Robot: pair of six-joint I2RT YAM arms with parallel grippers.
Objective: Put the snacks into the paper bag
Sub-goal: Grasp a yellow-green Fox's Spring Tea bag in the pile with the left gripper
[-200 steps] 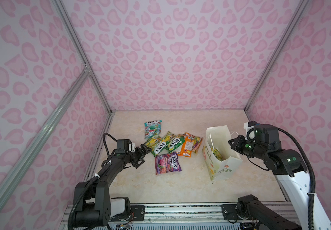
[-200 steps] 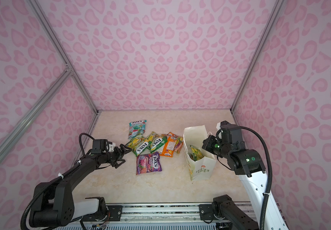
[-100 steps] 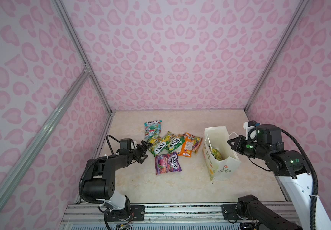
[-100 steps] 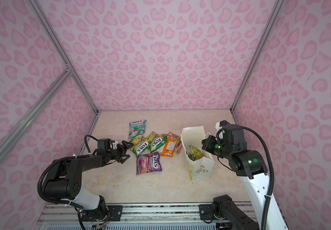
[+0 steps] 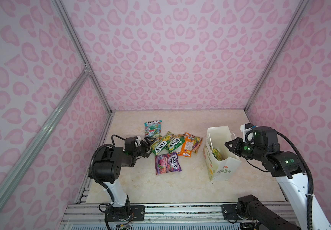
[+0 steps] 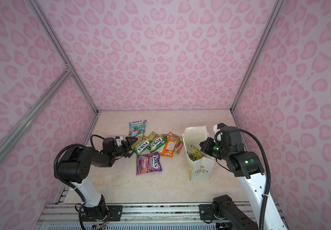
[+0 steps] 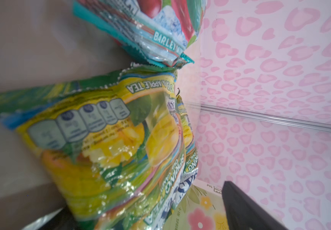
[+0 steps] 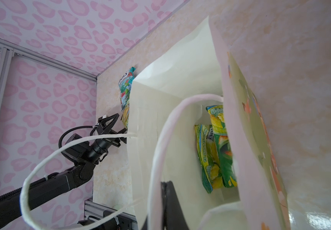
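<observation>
Status, near to far. Purple FOX'S pouch (image 5: 167, 163) lies flat on the counter (image 5: 160, 189), label up, closest to the arm bases and just clear of the main pile.

Level with it on the right, the paper bag (image 5: 225, 167) stands upright, mouth open, LOVE LIFE print facing front. We count two green-yellow pouches (image 8: 216, 155) inside it, standing on end against one wall; both top views show them too.

Right tool (image 5: 228, 145) is shut over the bag's mouth, on its right side in both top views. The bag's near handle (image 8: 155, 155) arches over the tool's finger in the right wrist view.

Left tool (image 5: 148, 147) sits low over the counter with jaws spread wide, holding nothing. Its mouth faces the end of the leftmost green-yellow pouch (image 5: 158, 146). The left wrist view puts that pouch right in front of the lens, blurred, so we can't tell whether a finger touches it.

Behind it, a second green-yellow pouch (image 5: 175, 143) overlaps an orange pouch (image 5: 187, 148). A multicolour pouch (image 5: 197, 141) pokes out on the bag side.

Teal pouch (image 5: 153, 128) lies farthest back, its near edge meeting the pile. Pink heart-print wall (image 5: 170, 59) closes the rear.
</observation>
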